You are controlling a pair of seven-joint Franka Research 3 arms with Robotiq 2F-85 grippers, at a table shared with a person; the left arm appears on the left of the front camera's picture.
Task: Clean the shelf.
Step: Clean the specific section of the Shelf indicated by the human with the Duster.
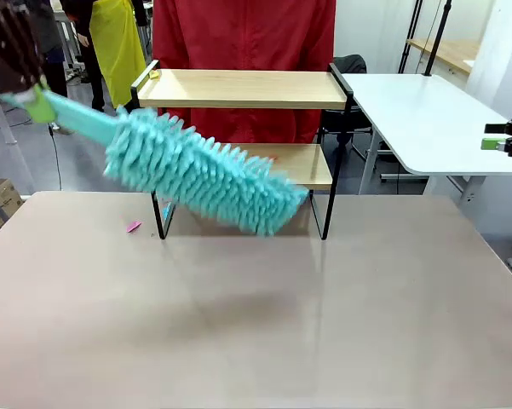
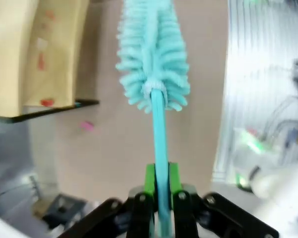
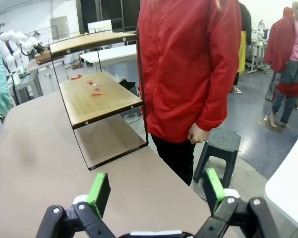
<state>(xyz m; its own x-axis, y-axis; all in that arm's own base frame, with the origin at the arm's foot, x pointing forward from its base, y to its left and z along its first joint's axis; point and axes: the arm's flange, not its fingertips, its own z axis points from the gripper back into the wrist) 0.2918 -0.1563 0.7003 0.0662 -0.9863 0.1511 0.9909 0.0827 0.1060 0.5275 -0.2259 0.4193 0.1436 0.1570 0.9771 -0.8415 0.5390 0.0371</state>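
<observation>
Big grey-beige tabletop point(image 1: 256, 332) is lying below both pincers. A person in a red jacket point(image 1: 238, 34) is standing at the far side, beyond the right pincer point(image 3: 156, 187) and slightly to its right in its wrist view. The small two-tier shelf with light wooden boards and thin black metal frame point(image 1: 238, 89) is sitting on the far part of the table, ahead of the right pincer and to its left, well apart from it. The left pincer point(image 1: 36, 100) is clamping shut on the flat handle of a long turquoise fluffy chenille duster point(image 1: 196, 175). The head is reaching away from it, tilted down over the table in front of the shelf, clear of the lower board. The right pincer is gaping wide, gripping nothing. Small red and pink scraps point(image 3: 95, 88) are lying on the lower board, and a tiny pink scrap point(image 1: 134, 226) is lying on the table, beyond the left pincer beside the duster head.
</observation>
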